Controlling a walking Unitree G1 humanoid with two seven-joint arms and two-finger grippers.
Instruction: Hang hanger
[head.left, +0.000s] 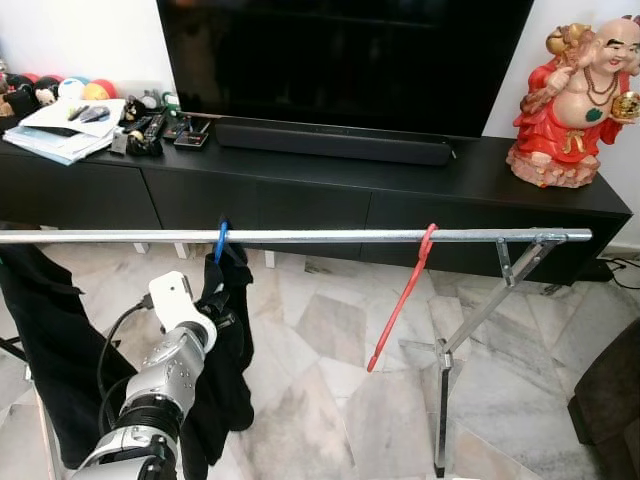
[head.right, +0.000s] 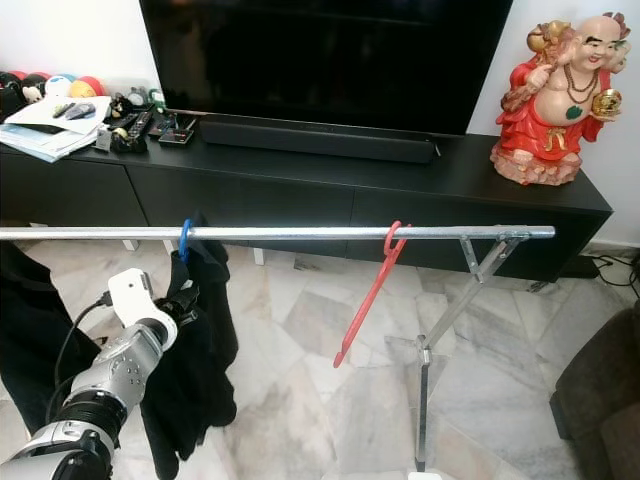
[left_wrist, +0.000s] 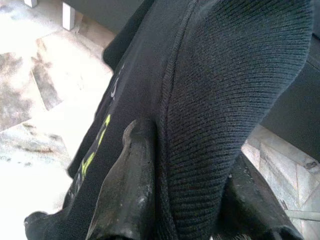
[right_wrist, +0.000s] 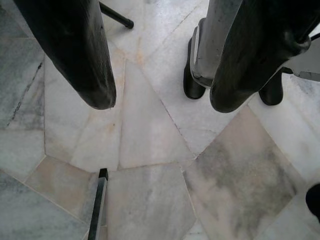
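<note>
A blue hanger (head.left: 221, 241) hooks over the silver rail (head.left: 320, 236) and carries a black knit garment (head.left: 232, 350) that hangs down below it. My left gripper (head.left: 213, 300) reaches up from the lower left and is open around this garment. In the left wrist view the fabric (left_wrist: 225, 75) lies between the two black fingers (left_wrist: 131, 185). A bare red hanger (head.left: 404, 296) hangs tilted from the rail further right. My right gripper (right_wrist: 162, 102) hangs open over the marble floor with nothing between its fingers.
Another black garment (head.left: 40, 330) hangs at the rail's left end. The rack's slanted leg (head.left: 480, 320) stands at right. Behind the rail is a black TV cabinet (head.left: 300, 190) with a television, soundbar, papers and a red statue (head.left: 570, 100). A dark sofa corner (head.left: 610, 410) sits at lower right.
</note>
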